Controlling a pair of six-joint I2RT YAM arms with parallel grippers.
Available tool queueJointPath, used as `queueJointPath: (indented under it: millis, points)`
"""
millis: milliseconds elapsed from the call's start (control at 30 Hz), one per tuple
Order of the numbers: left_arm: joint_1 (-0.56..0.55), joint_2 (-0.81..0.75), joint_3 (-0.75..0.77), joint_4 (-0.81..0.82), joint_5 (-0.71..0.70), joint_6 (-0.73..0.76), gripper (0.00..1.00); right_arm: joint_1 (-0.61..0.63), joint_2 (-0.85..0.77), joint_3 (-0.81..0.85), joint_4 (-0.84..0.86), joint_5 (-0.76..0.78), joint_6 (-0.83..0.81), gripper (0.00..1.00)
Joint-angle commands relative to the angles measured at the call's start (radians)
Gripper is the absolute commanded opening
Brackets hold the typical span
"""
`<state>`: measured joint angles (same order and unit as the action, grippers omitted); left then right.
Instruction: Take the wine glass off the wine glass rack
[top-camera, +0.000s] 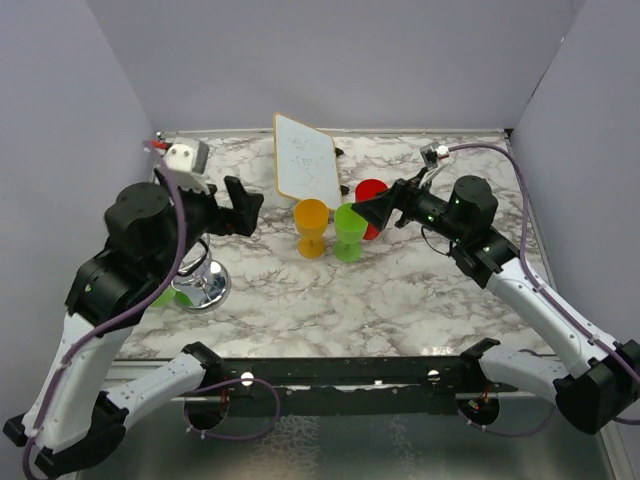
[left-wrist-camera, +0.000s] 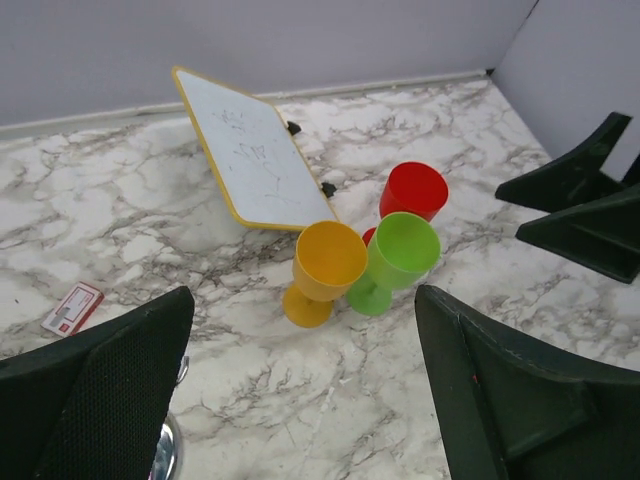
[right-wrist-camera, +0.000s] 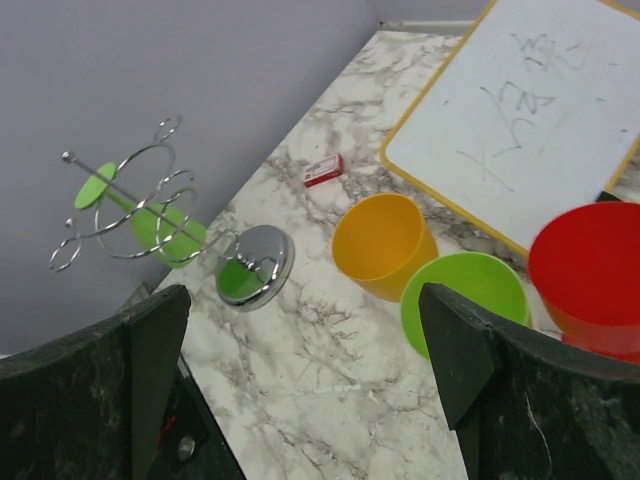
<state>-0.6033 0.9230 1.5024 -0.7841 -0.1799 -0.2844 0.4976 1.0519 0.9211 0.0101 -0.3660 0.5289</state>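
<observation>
Bench (top-camera: 400, 300): we see a marbled top walled on three sides, with both arms mounted at its near edge.
Wine glass rack (top-camera: 207, 288): it stands close to the bench's left edge, toward the near-left corner. Its domed chrome base rests on the marble, partly hidden under the left arm.
Hanging green wine glass (right-wrist-camera: 160, 225): we find it on the rack, caught in the wire arms, with its foot up near the stem's top and its bowl toward the base.
Left pincer (left-wrist-camera: 300, 400): its jaws stand wide and hold nothing. It hovers above the bench and points toward the middle.
Rack relative to left pincer: the rack sits behind and below the pincer, on its near-left side. Only a sliver of the chrome base shows beside the left finger in the left wrist view, and the two are apart.
Right pincer (right-wrist-camera: 300, 400): its jaws are also spread wide and empty, raised above the bench just right of the standing glasses.
Rack relative to right pincer: the two are well apart, with the rack away across the bench at its left edge.
Standing glasses: an orange glass (top-camera: 311, 228), a green glass (top-camera: 349, 232) and a red glass (top-camera: 371, 193) stand upright close together at mid-bench, between the two pincers.
Whiteboard (top-camera: 305, 160): it has a yellow rim and is propped at a tilt near the far edge, behind the glasses.
Small red-and-white card (left-wrist-camera: 72, 307): it lies flat toward the far-left corner.
</observation>
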Motion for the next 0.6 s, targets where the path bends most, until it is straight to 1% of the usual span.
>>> queueJointPath:
  millis: [0, 133, 300, 567]
  points:
    - [0.003, -0.107, 0.026, -0.016, -0.041, 0.03, 0.96, 0.076, 0.046, 0.067, 0.103, -0.114, -0.022, 1.0]
    - [0.003, -0.161, 0.039, -0.018, -0.061, 0.039, 0.97, 0.226, 0.127, 0.119, 0.103, -0.029, -0.07, 1.0]
    - [0.004, -0.204, 0.057, -0.025, -0.098, 0.043, 0.97, 0.403, 0.25, 0.197, 0.104, 0.085, -0.076, 1.0]
    - [0.003, -0.22, 0.094, -0.056, -0.135, 0.06, 0.98, 0.593, 0.421, 0.308, 0.106, 0.203, -0.031, 1.0]
